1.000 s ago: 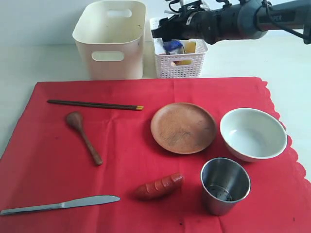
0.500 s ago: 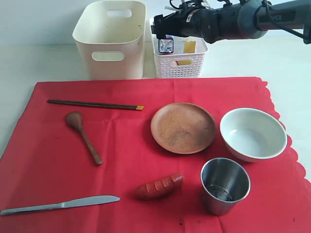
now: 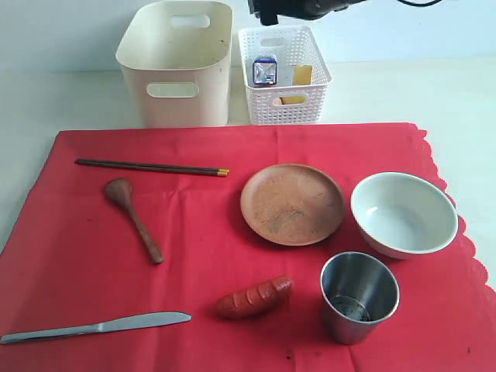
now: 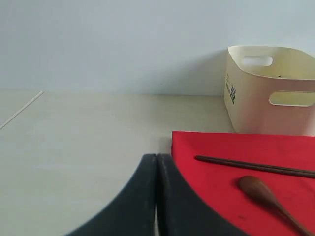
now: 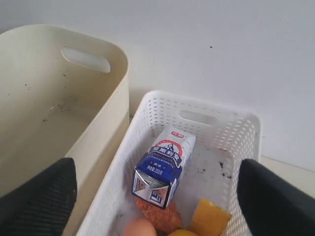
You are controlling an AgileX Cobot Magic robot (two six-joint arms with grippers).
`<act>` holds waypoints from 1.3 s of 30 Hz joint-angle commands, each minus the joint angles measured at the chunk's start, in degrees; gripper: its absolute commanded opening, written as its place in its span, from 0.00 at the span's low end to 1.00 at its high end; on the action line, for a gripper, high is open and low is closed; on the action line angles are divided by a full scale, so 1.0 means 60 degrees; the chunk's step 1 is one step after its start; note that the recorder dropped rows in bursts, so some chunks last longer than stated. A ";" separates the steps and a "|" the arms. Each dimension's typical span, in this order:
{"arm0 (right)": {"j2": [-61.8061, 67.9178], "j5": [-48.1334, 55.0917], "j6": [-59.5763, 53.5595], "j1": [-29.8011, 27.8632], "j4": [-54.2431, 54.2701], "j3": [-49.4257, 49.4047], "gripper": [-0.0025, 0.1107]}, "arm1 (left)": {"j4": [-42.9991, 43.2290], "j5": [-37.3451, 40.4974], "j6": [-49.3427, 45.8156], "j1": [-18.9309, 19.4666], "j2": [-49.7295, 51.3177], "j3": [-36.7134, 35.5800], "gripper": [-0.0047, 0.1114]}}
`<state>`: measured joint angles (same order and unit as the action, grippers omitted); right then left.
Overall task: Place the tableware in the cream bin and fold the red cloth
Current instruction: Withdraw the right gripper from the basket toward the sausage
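Note:
The red cloth (image 3: 232, 263) lies flat. On it are dark chopsticks (image 3: 151, 167), a wooden spoon (image 3: 133, 217), a silver knife (image 3: 93, 327), a wooden plate (image 3: 292, 203), a white bowl (image 3: 403, 213) and a steel cup (image 3: 358, 296). Behind the cloth stands the cream bin (image 3: 178, 62), with nothing in it. My right gripper (image 3: 265, 12) hangs open at the top edge, above the white basket; the right wrist view shows it (image 5: 155, 167) empty. My left gripper (image 4: 157, 158) is shut and empty over bare table beside the cloth's corner (image 4: 206, 147).
A red sausage (image 3: 254, 298) lies on the cloth near the cup. The white lattice basket (image 3: 283, 74) beside the bin holds a blue-white carton (image 3: 265, 70) and yellow and orange food pieces (image 5: 209, 221). Pale bare table surrounds the cloth.
My right arm has lifted up from over the white basket, almost out of the exterior view. The carton now shows whole, lying in the basket.

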<state>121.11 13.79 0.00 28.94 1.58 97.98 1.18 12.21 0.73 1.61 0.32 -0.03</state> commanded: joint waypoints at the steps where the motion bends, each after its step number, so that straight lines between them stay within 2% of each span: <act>1: -0.0643 0.1098 0.0000 -0.0035 -0.0042 0.0073 0.61 | -0.0020 -0.0022 -0.0015 0.0019 -0.0053 0.0004 0.04; 4: -0.0743 0.1637 0.0000 -0.0035 -0.0017 0.0073 0.42 | -0.0020 -0.0022 -0.0015 0.0019 -0.0053 0.0004 0.04; 7: -0.0777 0.2309 0.0139 -0.0035 -0.0017 0.0073 0.18 | -0.0020 -0.0022 -0.0015 0.0019 -0.0053 0.0004 0.04; 9: -0.0914 0.2626 0.0335 -0.0035 -0.0017 0.0032 0.07 | -0.0020 -0.0022 -0.0015 0.0019 -0.0053 0.0004 0.04; 11: -0.1207 0.2662 0.0354 -0.0035 -0.0017 -0.0246 0.02 | -0.0020 -0.0022 -0.0015 0.0019 -0.0053 0.0004 0.04; 18: -0.3396 0.0774 0.0511 0.0284 0.0251 -0.2962 0.02 | -0.0020 -0.0022 -0.0015 0.0019 -0.0053 0.0004 0.04; 22: -0.4157 0.0151 0.0511 0.0695 0.0251 -0.3804 0.02 | -0.0020 -0.0022 -0.0015 0.0019 -0.0053 0.0004 0.04; 32: -0.4725 -0.0473 0.0445 0.2397 0.0213 -0.4367 0.02 | -0.0020 -0.0022 -0.0015 0.0019 -0.0053 0.0004 0.04; 39: -0.4702 -0.0417 0.0000 0.3004 0.0139 -0.4367 0.02 | -0.0020 -0.0022 -0.0015 0.0019 -0.0053 0.0004 0.04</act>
<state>93.09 11.84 1.25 46.20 2.82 72.25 1.18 12.21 0.73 1.61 0.32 -0.03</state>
